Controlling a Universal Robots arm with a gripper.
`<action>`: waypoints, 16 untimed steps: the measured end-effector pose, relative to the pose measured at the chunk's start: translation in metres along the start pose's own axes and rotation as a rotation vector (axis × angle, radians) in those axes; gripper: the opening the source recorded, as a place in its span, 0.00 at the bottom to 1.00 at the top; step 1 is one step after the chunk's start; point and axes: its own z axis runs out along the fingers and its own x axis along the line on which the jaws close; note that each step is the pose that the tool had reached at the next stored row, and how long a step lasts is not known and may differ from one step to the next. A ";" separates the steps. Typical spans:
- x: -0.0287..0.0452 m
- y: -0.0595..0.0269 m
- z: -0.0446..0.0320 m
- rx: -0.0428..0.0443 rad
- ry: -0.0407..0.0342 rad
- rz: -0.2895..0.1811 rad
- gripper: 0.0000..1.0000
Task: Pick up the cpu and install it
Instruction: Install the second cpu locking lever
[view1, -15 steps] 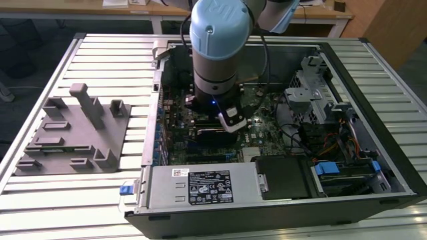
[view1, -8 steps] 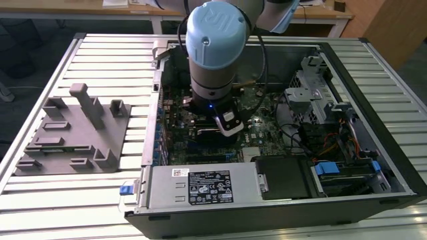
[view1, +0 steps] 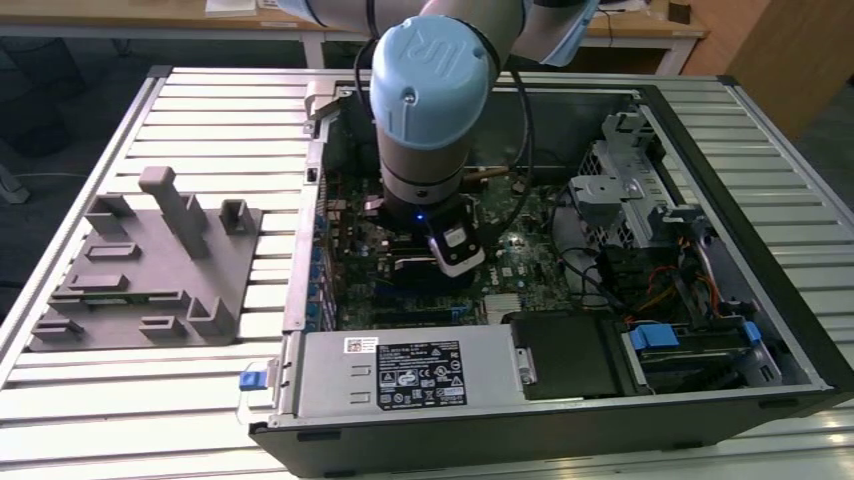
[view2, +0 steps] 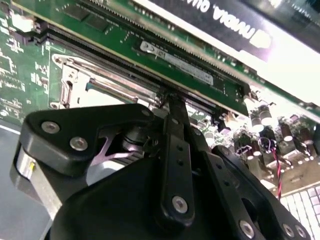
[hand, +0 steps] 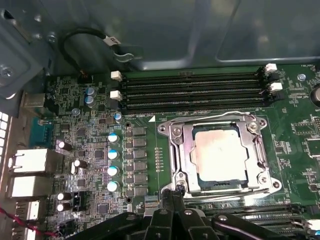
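The cpu is seen in the first wrist view lying flat inside the metal socket frame on the green motherboard, its pale top facing up and the frame's rails lying around its four edges. Four empty black memory slots are seen just beyond the socket, with a row of blue-topped capacitors beside it.

The gripper is positioned directly at the near edge of the socket, its black fingers brought together to a narrow tip that holds nothing; the cpu is not touched by it. In the second wrist view the gripper is seen from behind, its closed fingertips pointed at the socket's edge beside a long memory slot.

In the exterior view the arm is lowered into the open computer case, with the gripper just above the motherboard. A grey parts fixture rests on the slatted table at the exterior view's left.
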 end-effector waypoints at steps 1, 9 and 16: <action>0.0001 -0.0001 0.0005 -0.0009 0.0000 0.000 0.11; 0.0015 0.0011 -0.0022 -0.0037 -0.0014 0.000 0.11; 0.0038 0.0038 -0.0089 -0.0015 -0.0035 -0.001 0.11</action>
